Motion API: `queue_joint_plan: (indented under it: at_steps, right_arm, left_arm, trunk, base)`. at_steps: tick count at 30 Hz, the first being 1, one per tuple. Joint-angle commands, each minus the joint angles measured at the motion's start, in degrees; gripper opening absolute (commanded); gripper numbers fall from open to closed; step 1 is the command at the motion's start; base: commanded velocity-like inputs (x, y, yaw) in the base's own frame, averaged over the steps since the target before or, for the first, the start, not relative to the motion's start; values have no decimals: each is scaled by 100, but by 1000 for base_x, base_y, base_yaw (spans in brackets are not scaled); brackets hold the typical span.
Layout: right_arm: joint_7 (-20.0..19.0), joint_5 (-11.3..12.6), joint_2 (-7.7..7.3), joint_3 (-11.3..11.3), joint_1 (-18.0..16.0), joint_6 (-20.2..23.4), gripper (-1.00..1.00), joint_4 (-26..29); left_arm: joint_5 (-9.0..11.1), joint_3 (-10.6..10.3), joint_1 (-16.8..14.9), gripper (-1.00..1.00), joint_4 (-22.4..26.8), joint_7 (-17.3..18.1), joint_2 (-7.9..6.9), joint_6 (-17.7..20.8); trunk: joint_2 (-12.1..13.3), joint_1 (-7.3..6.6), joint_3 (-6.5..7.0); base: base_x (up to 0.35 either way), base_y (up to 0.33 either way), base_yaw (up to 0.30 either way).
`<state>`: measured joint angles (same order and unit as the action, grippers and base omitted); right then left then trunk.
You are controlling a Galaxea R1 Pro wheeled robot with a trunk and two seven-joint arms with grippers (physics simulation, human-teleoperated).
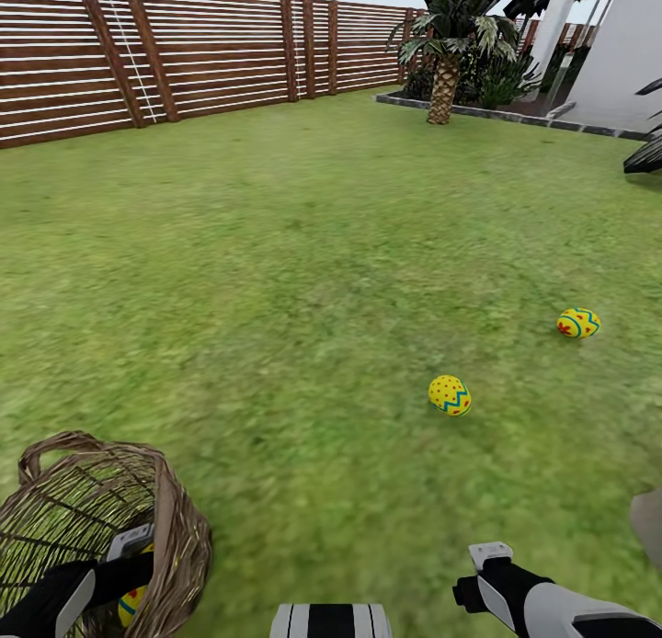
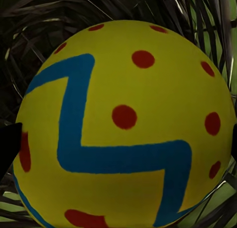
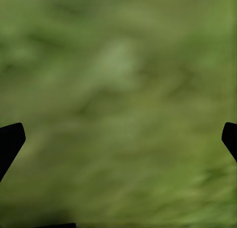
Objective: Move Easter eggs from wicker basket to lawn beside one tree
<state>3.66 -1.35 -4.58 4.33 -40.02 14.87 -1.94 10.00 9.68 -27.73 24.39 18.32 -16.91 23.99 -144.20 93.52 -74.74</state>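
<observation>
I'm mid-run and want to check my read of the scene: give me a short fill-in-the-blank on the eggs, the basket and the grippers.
1. The number of Easter eggs lying out on the lawn is ____.
2. The left gripper reaches into the wicker basket, which lies tipped on its ____.
3. The egg in the basket is yellow with red dots and a zigzag coloured ____.
4. The right gripper hangs over bare grass with its jaws ____.

Missing words: two; side; blue; open.

Lawn with basket and two loose eggs

The lawn (image 1: 276, 252) carries a wicker basket (image 1: 175, 528) tipped at the near left, and two eggs, one (image 1: 450, 394) nearer, one (image 1: 578, 323) farther right, well apart from the basket. A palm (image 1: 444, 77) stands at the far edge.
</observation>
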Motion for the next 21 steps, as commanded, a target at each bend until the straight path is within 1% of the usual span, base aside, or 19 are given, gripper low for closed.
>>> queue_joint_plan:
  at_steps: [1, 18, 21]
  right_arm:
    - [3, -14, 1, 41, -6, 16, 100, -8]
    - [3, -14, 1, 41, -6, 16, 100, -8]
    - [3, -14, 1, 41, -6, 18, 100, -8]
  left_arm:
    - [37, 25, 5, -100, -31, 22, 38, 54]
    - [46, 17, 5, -100, -66, 31, 46, 62]
    - [43, 17, 5, -100, -75, 11, 55, 75]
  trunk:
    - [-1, 1, -4]
    - [-1, 1, -4]
    - [3, -7, 62]
  base:
    - [0, 0, 0]
    - [0, 0, 0]
    - [0, 0, 0]
